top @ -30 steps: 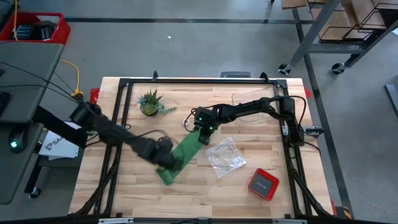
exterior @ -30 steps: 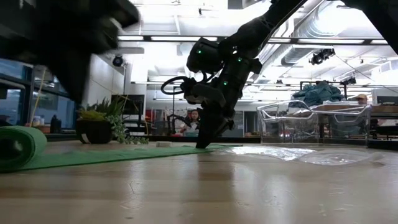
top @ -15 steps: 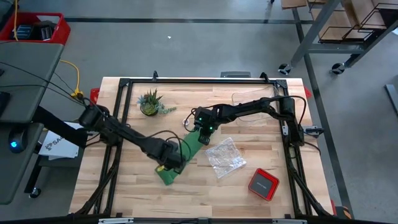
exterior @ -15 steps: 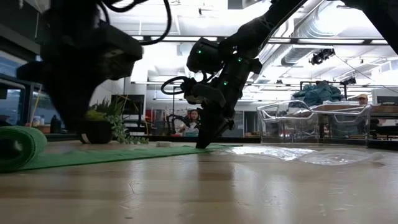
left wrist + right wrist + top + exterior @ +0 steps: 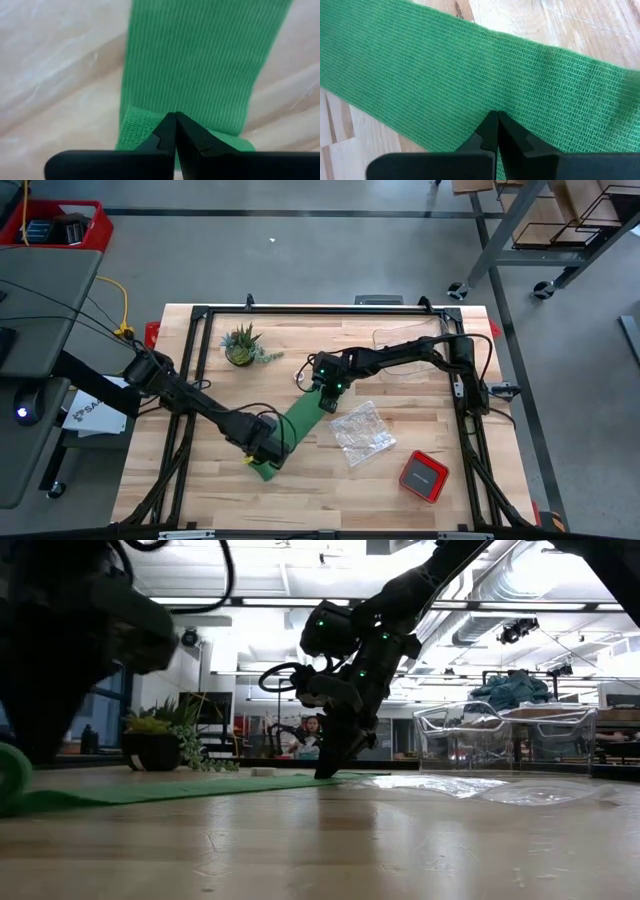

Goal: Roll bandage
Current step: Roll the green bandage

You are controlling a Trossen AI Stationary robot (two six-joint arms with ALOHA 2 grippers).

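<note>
Meanwhile both arms reach inward, closed fingers (image 5: 175, 131) pressing each end of the bandage (image 5: 298, 425).

High view straight down on table (image 5: 200, 490), low view level across it, wrist views close — all share bandage (image 5: 300, 423).

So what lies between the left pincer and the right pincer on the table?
The flat green bandage spans from left pincer to right pincer, clearest in the high view.
</note>
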